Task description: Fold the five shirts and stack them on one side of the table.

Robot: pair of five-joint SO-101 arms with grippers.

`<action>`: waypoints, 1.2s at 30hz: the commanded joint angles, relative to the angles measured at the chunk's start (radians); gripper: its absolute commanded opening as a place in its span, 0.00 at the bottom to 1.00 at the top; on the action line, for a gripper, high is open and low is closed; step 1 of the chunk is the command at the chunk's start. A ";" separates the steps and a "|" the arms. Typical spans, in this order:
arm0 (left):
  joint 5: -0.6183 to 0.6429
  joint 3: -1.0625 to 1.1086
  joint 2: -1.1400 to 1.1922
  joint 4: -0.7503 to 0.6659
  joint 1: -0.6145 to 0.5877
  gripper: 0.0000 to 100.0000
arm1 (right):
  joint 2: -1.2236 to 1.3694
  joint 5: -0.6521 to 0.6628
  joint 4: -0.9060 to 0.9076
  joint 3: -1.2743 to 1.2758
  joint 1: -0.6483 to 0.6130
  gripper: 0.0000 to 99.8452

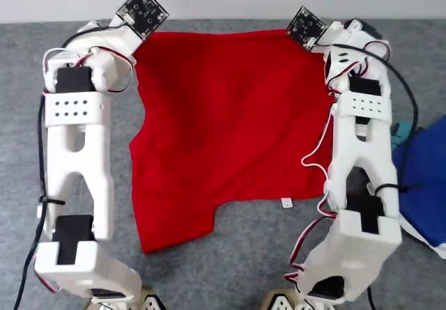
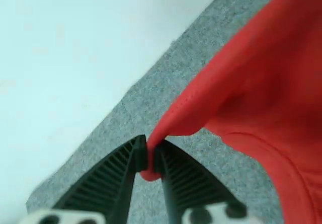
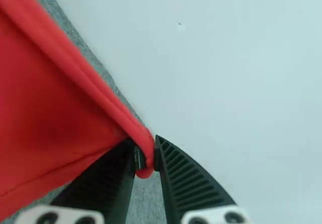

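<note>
The shirt (image 1: 223, 129) is spread mid-frame on the table (image 1: 265, 254). Its upper corners are clamped in the closed left tool (image 2: 149, 166) and right tool (image 3: 146, 166). Both corners are best carried level and together towards the lower hem, so the fold is kept square.

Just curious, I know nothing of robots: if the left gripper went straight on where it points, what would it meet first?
The left gripper holds the red shirt in its fingers; straight ahead it probably meets the grey mat, then the pale surface beyond; depth is unclear.
</note>
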 commanded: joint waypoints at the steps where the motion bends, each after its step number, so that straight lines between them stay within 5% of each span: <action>1: -0.014 -0.067 0.011 -0.031 -0.040 0.02 | -0.007 0.008 -0.042 -0.060 0.031 0.01; 23: -0.071 -0.891 0.451 0.195 -0.032 0.02 | -0.001 0.006 -0.041 -0.058 0.033 0.01; 27: -0.167 -0.969 0.500 0.203 0.000 0.02 | -0.001 0.006 -0.041 -0.055 0.031 0.01; 36: -0.170 -0.980 0.517 0.316 0.000 0.02 | -0.002 0.006 -0.008 -0.054 0.033 0.01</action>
